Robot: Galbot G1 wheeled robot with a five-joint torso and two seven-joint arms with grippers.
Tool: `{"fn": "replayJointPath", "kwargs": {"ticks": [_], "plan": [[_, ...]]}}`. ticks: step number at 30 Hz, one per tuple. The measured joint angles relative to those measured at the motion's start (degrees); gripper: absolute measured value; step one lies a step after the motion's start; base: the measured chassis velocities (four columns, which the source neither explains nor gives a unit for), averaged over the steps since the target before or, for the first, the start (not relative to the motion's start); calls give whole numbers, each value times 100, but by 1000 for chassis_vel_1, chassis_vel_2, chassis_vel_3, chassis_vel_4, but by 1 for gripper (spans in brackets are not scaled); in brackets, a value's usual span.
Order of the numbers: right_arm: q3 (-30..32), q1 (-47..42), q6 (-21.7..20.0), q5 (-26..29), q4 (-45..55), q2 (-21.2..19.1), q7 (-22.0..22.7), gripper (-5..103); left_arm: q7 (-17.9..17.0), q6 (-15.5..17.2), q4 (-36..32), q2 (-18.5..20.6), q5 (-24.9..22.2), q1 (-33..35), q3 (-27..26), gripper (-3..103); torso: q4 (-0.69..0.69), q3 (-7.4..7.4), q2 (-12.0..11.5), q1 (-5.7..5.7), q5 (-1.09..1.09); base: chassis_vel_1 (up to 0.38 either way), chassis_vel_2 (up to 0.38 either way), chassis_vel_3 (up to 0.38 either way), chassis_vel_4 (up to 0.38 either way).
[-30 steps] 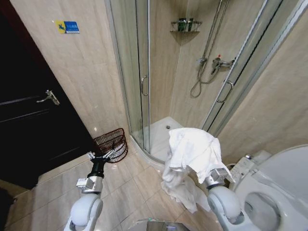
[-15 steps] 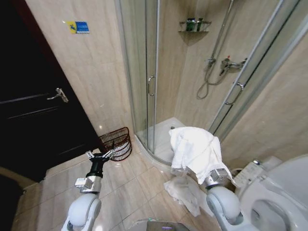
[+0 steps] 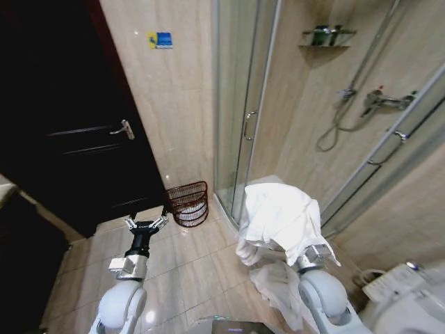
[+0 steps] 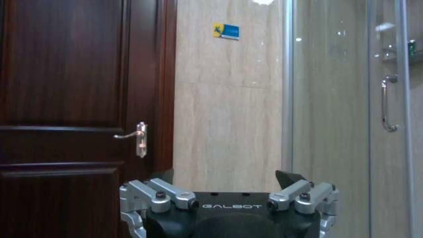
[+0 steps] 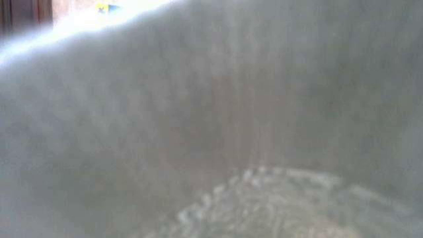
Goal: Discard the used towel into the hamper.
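Note:
The white towel [image 3: 281,216] hangs in a bunched heap over the end of my right arm [image 3: 316,255], and a loose tail trails down toward the floor. The cloth covers the right gripper, which holds it up; in the right wrist view, towel fabric [image 5: 211,124] lies right against the camera. The hamper [image 3: 188,204], a small dark reddish-brown open-weave basket, stands on the floor against the wall between the door and the shower. My left gripper [image 3: 146,224] is open and empty, just short of the hamper and to its left. It also shows open in the left wrist view [image 4: 228,176].
A dark wooden door [image 3: 69,139] with a lever handle [image 3: 123,129] is on the left. The glass shower enclosure [image 3: 243,125] is behind and right of the hamper. A toilet [image 3: 410,299] is at the lower right. Beige tiled floor [image 3: 188,264] lies in front of me.
The whole view has swung left: the door now takes up more of the left side and the toilet has slid toward the right edge. Both arms keep their pose, with the towel still on the right one.

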Motion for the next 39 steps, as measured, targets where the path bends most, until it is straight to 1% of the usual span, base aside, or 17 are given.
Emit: {"fn": "replayJointPath", "kwargs": {"ticks": [7,10,11,15,20,26,29,35,39], "plan": [[-2,6,94,-37,-45,8,3,8,-89,-2,-58,-31,131,2,204,100,-2,0,0,0,1,63,50,-42,-73],[9,-4,132,-35,-55,5,4,8,-224,120,-113,-32,159,-3,298,100,0,0,0,0,2,127,81,-105,-126],[12,-9,147,-29,-62,6,8,8,-265,164,-127,-32,168,-2,331,100,-1,0,0,-1,-3,108,122,-122,-103],[14,-8,239,-4,-101,15,41,8,-299,226,-138,-60,258,24,404,100,0,0,0,-1,0,114,121,-152,-101],[15,-11,261,35,-101,16,41,8,-307,234,-142,-97,304,44,452,100,0,0,1,-1,0,49,41,-47,-38],[15,-22,263,74,-89,-3,41,8,-433,226,-148,-118,356,53,527,100,-1,0,0,0,1,-17,6,65,52],[12,-27,265,73,-88,-10,37,8,-573,97,-103,-122,387,56,566,100,0,0,0,0,1,39,50,72,58],[10,-26,267,72,-88,-22,35,8,-595,156,-111,-120,420,98,552,100,2,0,0,0,0,55,67,45,40],[11,-21,289,76,-92,-39,34,8,-618,191,-156,-132,436,119,556,100,-1,-53,-97,-44,0,0,0,0,0]]}}
